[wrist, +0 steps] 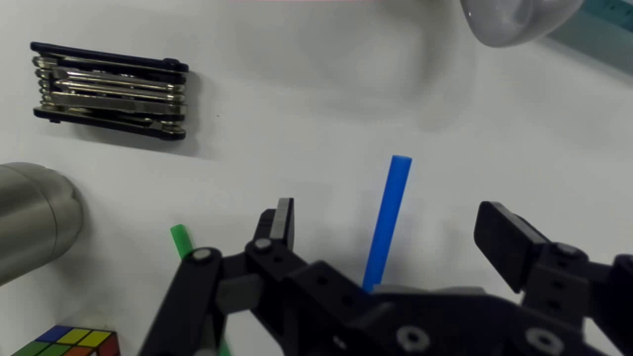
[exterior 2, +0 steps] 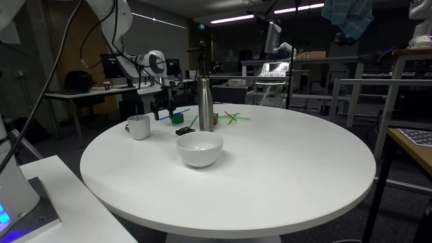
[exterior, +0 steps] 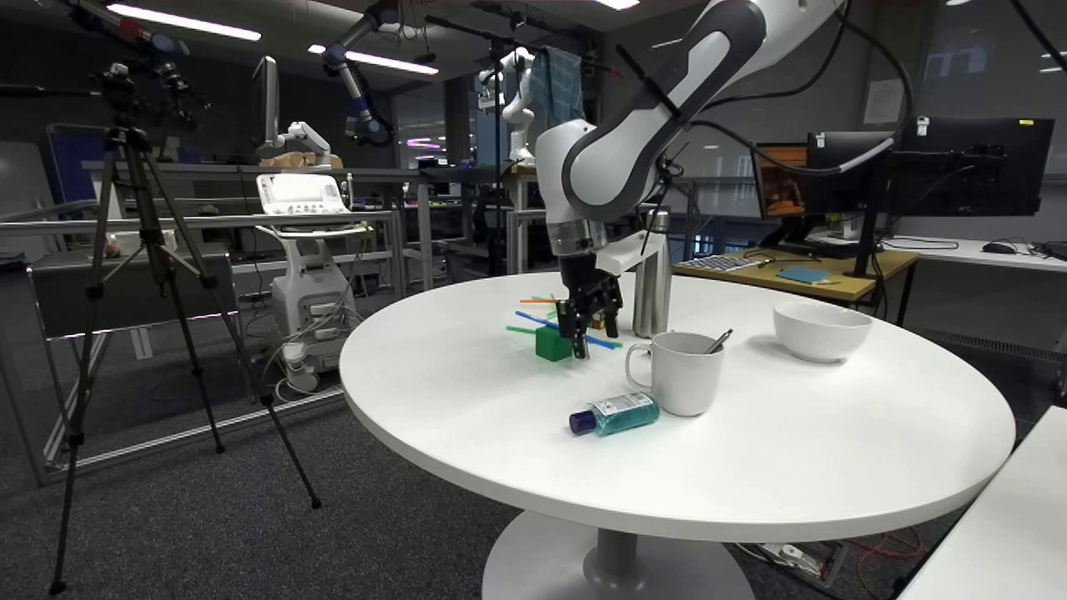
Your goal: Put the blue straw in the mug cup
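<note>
Wrist view, from the left: a brushed-steel cylindrical bottle (wrist: 34, 217), then a black-and-silver folding multi-tool (wrist: 111, 91), then a thin green straw (wrist: 182, 241). Next, the black two-fingered claw (wrist: 387, 225): released, jaws spread wide. The thin, straight blue straw (wrist: 389, 215) shows in the gap between them, apart from both fingertips; its height relative to these cannot be told. In an exterior view, right of the claw, a white cylindrical mug (exterior: 685, 375) stands upright; the blue straw is outside it.

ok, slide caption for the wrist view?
Open gripper over the blue straw; multi-tool and steel bottle at frame left.
</note>
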Robot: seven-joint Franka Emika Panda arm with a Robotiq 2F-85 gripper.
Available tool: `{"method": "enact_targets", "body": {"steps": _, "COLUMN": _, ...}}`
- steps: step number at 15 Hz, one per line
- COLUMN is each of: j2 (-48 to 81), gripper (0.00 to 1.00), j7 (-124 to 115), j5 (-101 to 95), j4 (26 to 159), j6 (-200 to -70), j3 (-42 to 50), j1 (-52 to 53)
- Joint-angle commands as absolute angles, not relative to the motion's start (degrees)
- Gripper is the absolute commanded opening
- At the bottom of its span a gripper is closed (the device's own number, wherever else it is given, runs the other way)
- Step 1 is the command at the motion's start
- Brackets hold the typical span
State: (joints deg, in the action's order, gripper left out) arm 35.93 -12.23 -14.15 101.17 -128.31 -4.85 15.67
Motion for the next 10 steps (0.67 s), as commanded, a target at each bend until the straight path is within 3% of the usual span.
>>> {"method": "enact_targets", "body": {"steps": 1, "j2": 37.38, "gripper": 0.73, "j7": -12.25, "j5": -13.01, "j4": 97.98, "j6": -125.03, "j3": -4.36, "j1": 16.46}}
{"method": "enact_targets", "body": {"steps": 3, "j2": 37.54, "gripper": 0.65, "j7": -12.23, "j5": -13.11, "j4": 97.82, "j6": -124.99, "j3": -4.29, "j1": 16.47}}
{"method": "enact_targets", "body": {"steps": 10, "j2": 37.80, "gripper": 0.11, "j7": -12.10, "j5": -13.28, "j4": 98.07, "j6": -124.73, "j3": -4.12, "j1": 16.42}}
